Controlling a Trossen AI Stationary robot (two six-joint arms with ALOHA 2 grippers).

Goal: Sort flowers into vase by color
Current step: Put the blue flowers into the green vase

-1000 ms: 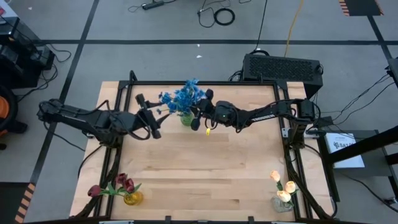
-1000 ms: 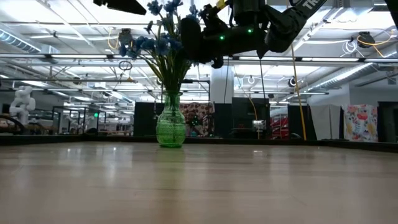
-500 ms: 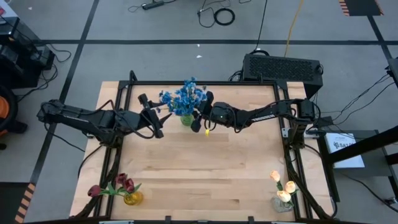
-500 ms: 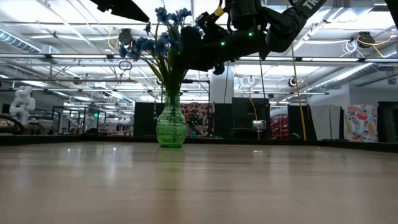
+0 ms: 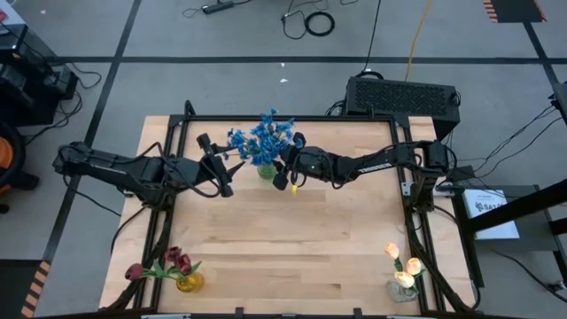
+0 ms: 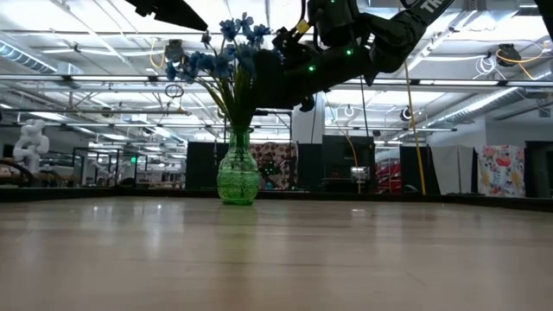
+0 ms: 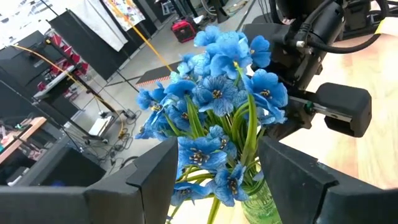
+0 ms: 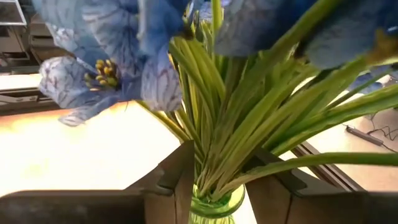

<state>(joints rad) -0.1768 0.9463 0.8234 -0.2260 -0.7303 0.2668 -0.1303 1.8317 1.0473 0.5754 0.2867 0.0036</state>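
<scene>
While the two dark arms meet over the far middle of the pale wooden table (image 5: 266, 239), the right gripper (image 5: 285, 167) sits just beside the bunch of small blue clustered blossoms on thin green stems (image 5: 261, 140), its fingers (image 8: 180, 171) standing parted on either side of the stems at the mouth of the green glass vase (image 6: 237, 180), with space showing around the bundle, so nothing appears clamped. The left gripper (image 5: 217, 168) hangs near the bouquet's other side, its fingers (image 7: 155, 180) apart and empty (the blue flowers show between them from its wrist camera). All the blue stems stand upright in the green vase. Dark red tulips (image 5: 164, 263) rest in a yellow glass vase (image 5: 189, 283) at the table's near left corner, and cream-yellow tulips (image 5: 403, 266) stand in a clear glass vase (image 5: 400, 290) at the near right corner. No loose flower shows on the boards. By the look of it, the step in hand is letting go of the last blue stem, and the sorting is all but finished. Next, the right arm would need to back straight away from the bouquet without snagging a blossom or tipping the vase.
</scene>
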